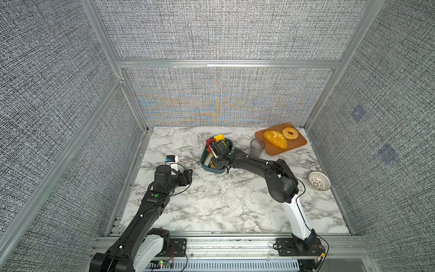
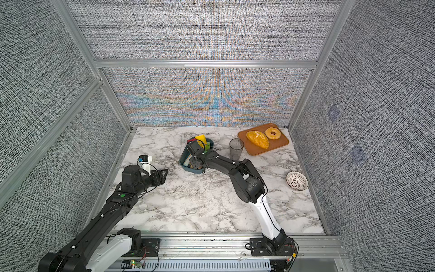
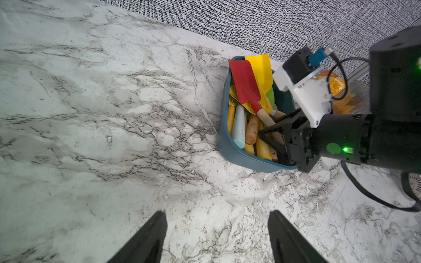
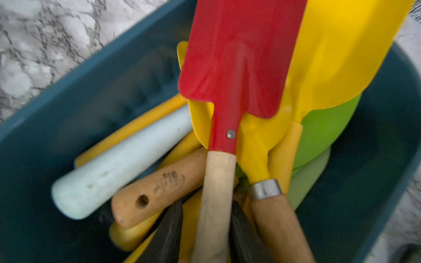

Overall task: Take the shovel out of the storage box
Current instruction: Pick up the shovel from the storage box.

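Two grippers inspected. Left gripper (image 3: 216, 213): wide, empty, near-left of the dark teal-blue plastic storage box (image 3: 230, 154). Red-bladed wooden-handled shovel (image 4: 237, 57) lies topmost inside. Right gripper (image 4: 207, 205) straddles its handle (image 4: 218, 173) narrowly; firm grip unconfirmed. Advise closing squarely, then lifting straight to clear neighbouring tools (image 4: 120, 180).

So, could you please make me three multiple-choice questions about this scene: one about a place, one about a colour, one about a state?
1. Where does the doughnut lie? A) on the tray B) in the bowl C) in the box
2. The shovel between the right gripper's jaws has a blade of which colour? A) green B) red C) blue
3. How is the left gripper? A) open, empty B) shut on a cup C) shut on a shovel
Answers: 1 A, it rests on the tray; 2 B, the right wrist view shows its red blade; 3 A, its jaws stand apart over the table.
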`<state>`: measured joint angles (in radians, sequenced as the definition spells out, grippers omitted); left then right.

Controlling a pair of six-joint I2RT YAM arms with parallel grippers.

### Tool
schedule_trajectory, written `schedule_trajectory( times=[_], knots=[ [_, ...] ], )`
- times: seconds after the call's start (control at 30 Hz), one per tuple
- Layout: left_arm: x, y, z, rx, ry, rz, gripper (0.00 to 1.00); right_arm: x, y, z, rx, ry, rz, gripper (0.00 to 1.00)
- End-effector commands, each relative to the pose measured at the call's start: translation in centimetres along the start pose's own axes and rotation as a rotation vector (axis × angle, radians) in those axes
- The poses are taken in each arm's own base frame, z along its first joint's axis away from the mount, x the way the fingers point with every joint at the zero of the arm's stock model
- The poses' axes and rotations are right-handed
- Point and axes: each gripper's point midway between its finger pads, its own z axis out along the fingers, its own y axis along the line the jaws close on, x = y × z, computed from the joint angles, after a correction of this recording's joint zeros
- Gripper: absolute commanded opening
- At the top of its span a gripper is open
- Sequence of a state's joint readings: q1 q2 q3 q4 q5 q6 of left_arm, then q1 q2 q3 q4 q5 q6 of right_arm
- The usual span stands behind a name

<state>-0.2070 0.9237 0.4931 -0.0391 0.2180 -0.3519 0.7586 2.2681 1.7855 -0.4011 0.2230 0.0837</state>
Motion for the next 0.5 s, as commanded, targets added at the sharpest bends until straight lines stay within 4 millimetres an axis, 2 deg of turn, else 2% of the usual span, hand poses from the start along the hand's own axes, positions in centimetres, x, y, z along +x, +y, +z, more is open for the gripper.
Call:
schedule_trajectory(
  times=[0.0,0.2,0.37,0.47],
  knots=[
    [-0.1,-0.3,-0.1,0.018,-0.005,-0.004,0.75,0.4,-0.3,-0.4,0.019,0.019,0.014,0.31],
    [-0.4,-0.8,-0.2,0.04,-0.01,-0.012,0.75,-1.0,-0.5,-2.6,0.015,-0.049,0.052,0.18],
    [-0.9,-1.7,-0.8,0.085,-0.032,-0.025,0.75,-2.2,-0.1,-6.1,0.005,-0.134,0.073,0.14],
    [-1.5,-3.1,-1.4,0.155,-0.059,-0.035,0.76,-2.4,0.9,-8.3,-0.014,-0.172,0.065,0.13]
  ],
)
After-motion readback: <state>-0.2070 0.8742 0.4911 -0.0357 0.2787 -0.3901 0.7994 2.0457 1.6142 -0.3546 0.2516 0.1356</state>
